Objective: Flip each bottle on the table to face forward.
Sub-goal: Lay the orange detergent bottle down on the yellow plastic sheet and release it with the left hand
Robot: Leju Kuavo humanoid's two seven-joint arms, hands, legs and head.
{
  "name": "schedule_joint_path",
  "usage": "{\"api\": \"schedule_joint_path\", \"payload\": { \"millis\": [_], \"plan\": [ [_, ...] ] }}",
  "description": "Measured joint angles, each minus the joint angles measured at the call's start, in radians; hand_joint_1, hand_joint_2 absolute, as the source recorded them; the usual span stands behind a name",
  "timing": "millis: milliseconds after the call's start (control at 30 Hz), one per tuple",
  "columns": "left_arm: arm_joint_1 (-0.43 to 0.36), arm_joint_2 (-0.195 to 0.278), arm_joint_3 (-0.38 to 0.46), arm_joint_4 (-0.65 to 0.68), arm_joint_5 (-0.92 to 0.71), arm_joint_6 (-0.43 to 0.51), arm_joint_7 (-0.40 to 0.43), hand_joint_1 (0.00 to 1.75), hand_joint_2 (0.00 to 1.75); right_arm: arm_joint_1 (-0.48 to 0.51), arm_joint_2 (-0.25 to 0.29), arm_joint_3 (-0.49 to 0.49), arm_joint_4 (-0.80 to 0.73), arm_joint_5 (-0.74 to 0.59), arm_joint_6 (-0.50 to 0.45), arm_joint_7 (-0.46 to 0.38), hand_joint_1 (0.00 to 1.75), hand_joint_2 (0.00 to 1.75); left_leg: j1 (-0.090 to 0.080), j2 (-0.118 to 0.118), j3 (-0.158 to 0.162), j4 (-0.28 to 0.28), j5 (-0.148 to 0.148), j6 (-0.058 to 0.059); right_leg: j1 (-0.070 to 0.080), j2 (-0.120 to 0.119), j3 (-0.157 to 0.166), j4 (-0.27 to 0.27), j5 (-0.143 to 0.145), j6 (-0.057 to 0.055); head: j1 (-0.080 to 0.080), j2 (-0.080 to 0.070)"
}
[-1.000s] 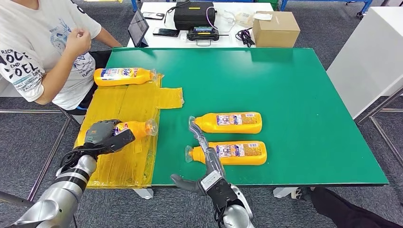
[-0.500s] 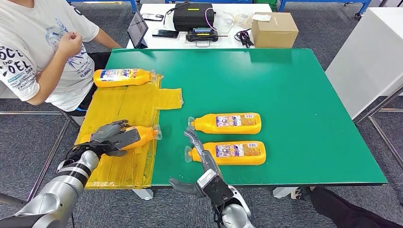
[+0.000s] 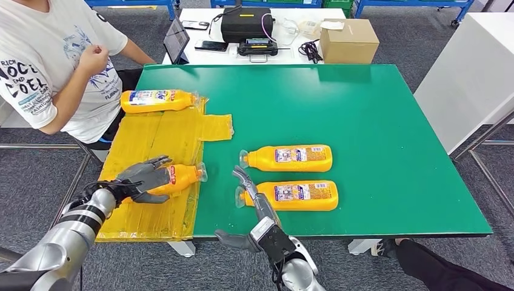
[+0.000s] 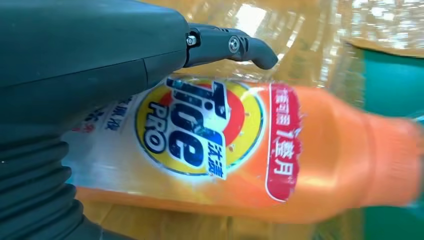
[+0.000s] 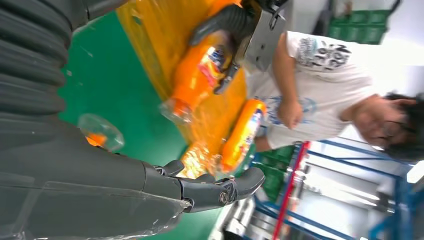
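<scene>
Green worktop (image 3: 376, 121), wide, with a yellow plastic sheet (image 3: 159, 136) laid over its left part.

Four orange bottles, all lying flat, long axes running left-right:
- Two bottles right of centre, parallel, one just behind the other: far one (image 3: 288, 157), near one (image 3: 291, 195). Caps point left, small-print labels up.
- Far-left bottle (image 3: 156, 100) on the sheet near the seated person (image 3: 54, 60), cap pointing right.
- Near-left bottle (image 3: 173, 178) on the sheet, cap pointing right toward the sheet's edge; left wrist view shows its round logo label (image 4: 200, 127) facing up.

Left hand (image 3: 142, 179) rests over that bottle's base end, fingers spread, not wrapped round it.

Right hand (image 3: 257, 203) held flat, fingers straight and apart, gripping nothing, raised well above the near bottle's cap.
</scene>
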Motion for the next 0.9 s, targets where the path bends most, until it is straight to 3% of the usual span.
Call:
{"api": "schedule_joint_path", "payload": {
  "millis": [133, 400, 567, 633, 700, 767, 833, 900],
  "plan": [
    [0.002, 0.026, 0.004, -0.002, 0.083, -0.101, -0.081, 0.00, 0.00, -0.009, 0.003, 0.003, 0.000, -0.004, -0.003, -0.011, 0.00, 1.75, 0.000, 0.000, 0.003, 0.000, 0.000, 0.000, 0.000, 0.000, 0.004, 0.000, -0.002, -0.001, 0.000, 0.000],
    [0.009, 0.045, 0.006, -0.009, 0.125, -0.137, -0.104, 0.00, 0.00, -0.017, 0.004, 0.004, 0.002, -0.006, -0.003, -0.011, 0.00, 1.75, 0.000, -0.001, 0.004, 0.000, -0.001, 0.000, 0.000, 0.000, 0.005, 0.000, -0.003, 0.001, 0.000, 0.000],
    [0.036, 0.053, 0.011, -0.032, 0.299, -0.230, -0.135, 0.00, 0.00, -0.021, 0.004, 0.005, 0.015, -0.015, -0.008, -0.005, 0.00, 1.75, 0.000, -0.001, 0.005, 0.000, -0.002, 0.000, 0.000, 0.000, 0.005, 0.000, -0.004, 0.000, 0.000, 0.000],
    [0.060, 0.051, 0.014, -0.054, 0.378, -0.221, -0.156, 0.00, 0.00, -0.021, 0.006, 0.006, 0.023, -0.015, -0.015, -0.004, 0.00, 1.75, 0.000, -0.001, 0.005, 0.000, -0.001, 0.000, 0.000, -0.001, 0.004, 0.000, -0.004, 0.000, 0.000, 0.000],
    [0.089, 0.033, 0.016, -0.086, 0.444, -0.118, -0.171, 0.00, 0.00, -0.019, 0.009, 0.006, 0.029, -0.011, -0.031, 0.002, 0.00, 1.75, 0.000, -0.002, 0.005, 0.001, -0.001, 0.000, 0.000, -0.002, 0.001, 0.000, -0.004, 0.001, 0.000, 0.000],
    [0.119, -0.005, 0.022, -0.131, 0.485, 0.098, -0.164, 0.00, 0.87, -0.014, 0.010, 0.006, 0.030, 0.004, -0.049, 0.017, 0.00, 1.75, -0.001, -0.005, 0.003, 0.001, -0.001, 0.001, -0.001, -0.004, -0.004, 0.000, -0.004, 0.001, 0.000, 0.000],
    [0.155, -0.056, 0.034, -0.187, 0.497, 0.393, -0.165, 0.00, 1.75, -0.004, 0.011, 0.006, 0.028, 0.031, -0.064, 0.031, 0.00, 1.75, -0.001, -0.007, -0.003, 0.001, 0.000, 0.002, -0.001, -0.005, -0.009, -0.001, -0.003, 0.002, 0.001, 0.000],
    [0.185, -0.100, 0.048, -0.250, 0.491, 0.660, -0.197, 0.00, 1.75, 0.003, 0.010, 0.010, 0.024, 0.064, -0.074, 0.039, 0.00, 1.75, -0.001, -0.005, -0.014, 0.002, 0.004, 0.004, -0.001, -0.005, -0.016, 0.000, 0.002, 0.003, 0.001, 0.000]
  ]
}}
